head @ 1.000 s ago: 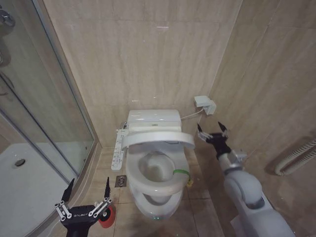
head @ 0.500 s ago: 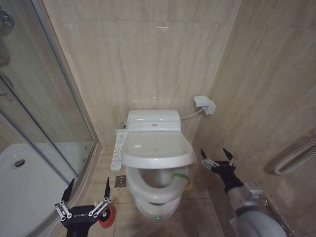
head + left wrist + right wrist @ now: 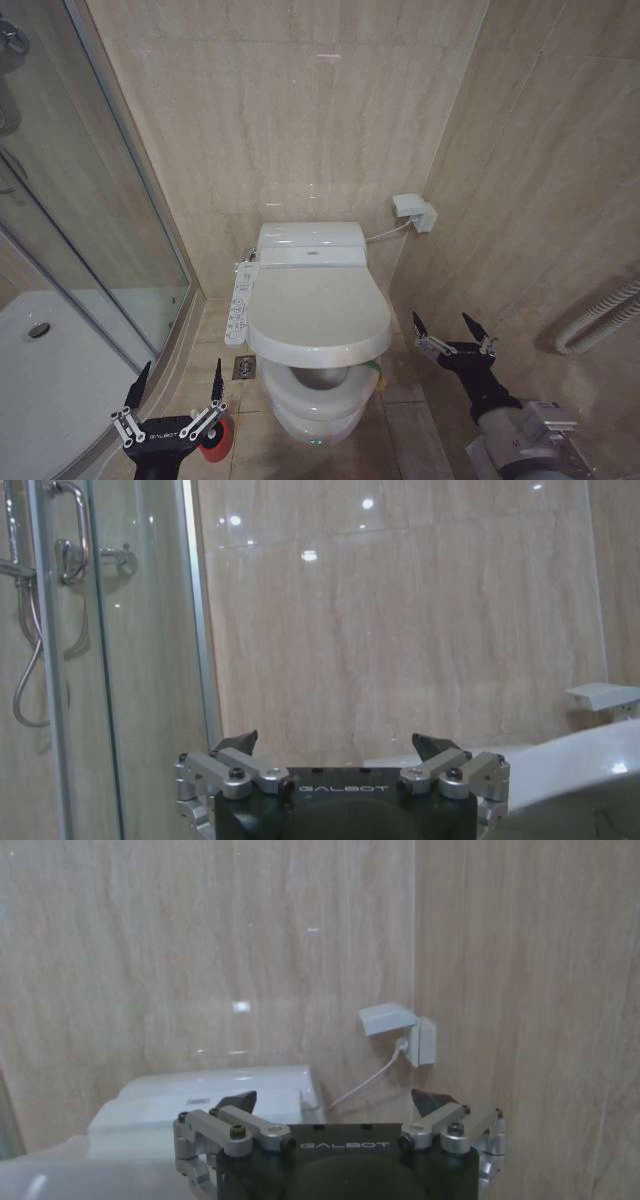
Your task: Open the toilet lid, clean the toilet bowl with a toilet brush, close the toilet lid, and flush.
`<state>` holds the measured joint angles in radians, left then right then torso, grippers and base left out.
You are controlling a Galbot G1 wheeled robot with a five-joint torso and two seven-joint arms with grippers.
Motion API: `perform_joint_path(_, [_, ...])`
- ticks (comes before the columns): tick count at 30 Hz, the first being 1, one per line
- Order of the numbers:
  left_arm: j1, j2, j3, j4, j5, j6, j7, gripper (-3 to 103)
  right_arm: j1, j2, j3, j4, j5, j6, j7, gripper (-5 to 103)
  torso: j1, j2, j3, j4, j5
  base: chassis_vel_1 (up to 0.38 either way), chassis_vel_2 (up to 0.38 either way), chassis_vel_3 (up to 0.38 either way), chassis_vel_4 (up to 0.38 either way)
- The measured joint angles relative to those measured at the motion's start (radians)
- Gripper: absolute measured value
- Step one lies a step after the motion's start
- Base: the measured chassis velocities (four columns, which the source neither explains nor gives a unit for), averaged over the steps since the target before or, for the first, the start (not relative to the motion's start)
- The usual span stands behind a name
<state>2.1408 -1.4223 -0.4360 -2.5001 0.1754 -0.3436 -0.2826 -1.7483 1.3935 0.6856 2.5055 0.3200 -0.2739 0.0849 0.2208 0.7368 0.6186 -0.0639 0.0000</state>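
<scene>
Since before, the lid [image 3: 318, 313] has dropped nearly flat over the bowl [image 3: 312, 405]; right gripper [image 3: 450, 334] pulled back beside it, fingers spread, empty. Left gripper [image 3: 178, 385] is held splayed well above the floor. Wrist views: both [image 3: 338, 744] [image 3: 338, 1102] released

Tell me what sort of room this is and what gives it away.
A small tiled bathroom. An electronic toilet bowl with its toilet lid partly lowered stands against the beige wall, a button panel at its side, and a glass shower enclosure with a white tray sits to the robot's left.
</scene>
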Motion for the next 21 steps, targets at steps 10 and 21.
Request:
perform_joint_path(10, [0.000, 0.000, 0.000, 0.000, 0.000, 0.000, 0.000, 100, -0.035, 0.044, 0.018, 0.001, -0.009, 0.013, -0.040, 100, 0.000, 0.000, 0.000, -0.0001, 0.0000, 0.000, 0.000, 0.000, 0.000])
perform_joint_path(21, [0.000, 0.000, 0.000, 0.000, 0.000, 0.000, 0.000, 100, -0.029, 0.067, 0.035, -0.003, -0.037, 0.037, -0.070, 100, 0.000, 0.000, 0.000, 0.0000, 0.0000, 0.000, 0.000, 0.000, 0.000])
